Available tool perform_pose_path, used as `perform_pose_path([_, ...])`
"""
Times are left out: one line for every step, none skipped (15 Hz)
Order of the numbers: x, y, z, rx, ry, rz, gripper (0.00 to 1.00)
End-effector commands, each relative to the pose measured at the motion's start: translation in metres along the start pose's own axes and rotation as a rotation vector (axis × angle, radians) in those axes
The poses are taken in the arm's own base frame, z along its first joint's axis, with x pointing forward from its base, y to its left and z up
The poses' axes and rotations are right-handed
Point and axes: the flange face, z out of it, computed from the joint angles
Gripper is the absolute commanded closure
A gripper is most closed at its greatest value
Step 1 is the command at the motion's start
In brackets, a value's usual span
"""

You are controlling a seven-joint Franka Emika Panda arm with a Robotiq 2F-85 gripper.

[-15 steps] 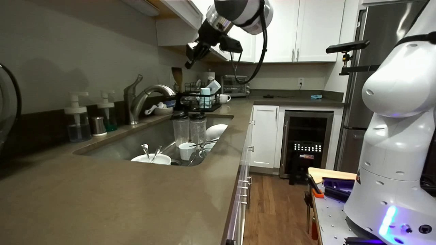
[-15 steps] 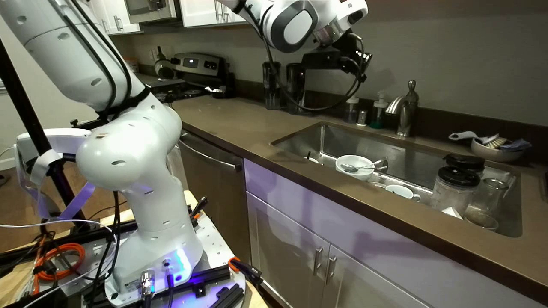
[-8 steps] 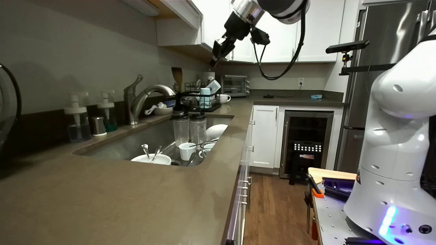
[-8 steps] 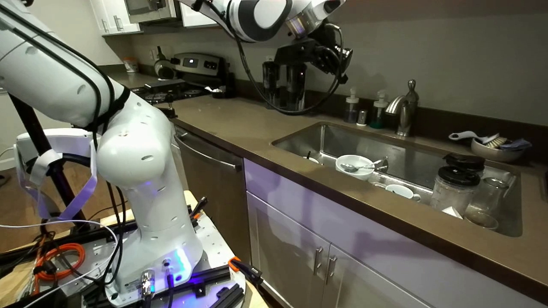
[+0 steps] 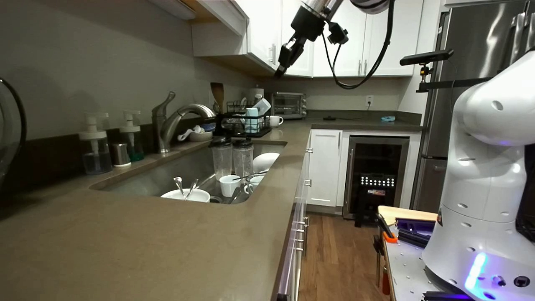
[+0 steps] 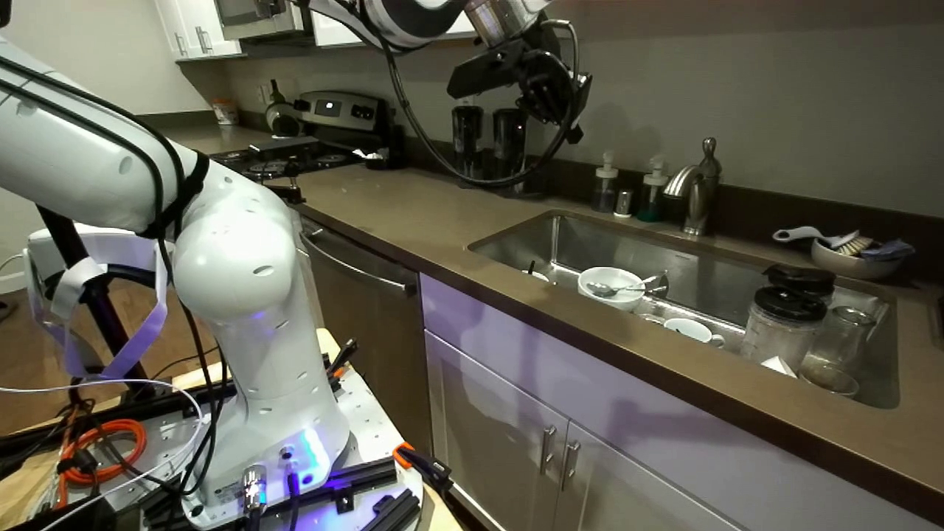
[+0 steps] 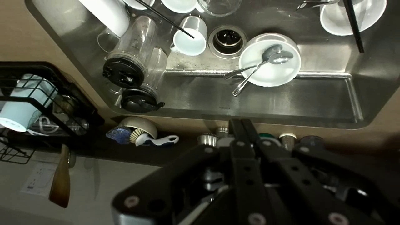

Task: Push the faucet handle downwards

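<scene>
– where is the faucet handle (image 5: 165, 103) to be found?

– in both exterior views it is seen atop the faucet (image 6: 699, 210), its tip pointed upward; in an exterior view the faucet is found at the far edge of the sink (image 6: 612, 242). the push is judged not yet made.

– and the pincer (image 5: 279, 75)?

– in an exterior view it is held high, right of the handle and well apart from it. in the wrist view it is seen clenched on nothing, its jaws side by side.

– how is the handle likely to be felt?

– stiff and hard, being slim metal; smooth too, so slipping is to be reckoned with. no weight should have to be carried, since it is fixed to the faucet, but some resistance is expected.

– should it be gripped?

– a grip is not thought needed. pressure is best put on from above, close to the free tip, by the clenched pincer. if it is let slide sideways, the arched spout (image 5: 192, 109) may be struck, or the pump bottle (image 6: 653, 195) near it on the surface (image 6: 413, 203) knocked.
</scene>
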Motion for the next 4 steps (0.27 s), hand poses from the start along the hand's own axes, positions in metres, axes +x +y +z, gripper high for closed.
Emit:
perform_pose_path([0.015, 0.008, -0.005, -0.011, -0.028, -0.014, 0.71])
perform_pose_path([0.004, 0.004, -0.003, -0.002, -0.004, -0.004, 0.94])
perform_pose_path([0.007, 0.006, -0.005, -0.004, -0.007, -0.003, 0.89])
perform_pose_path([0.008, 0.008, -0.006, -0.005, -0.008, -0.003, 0.83])
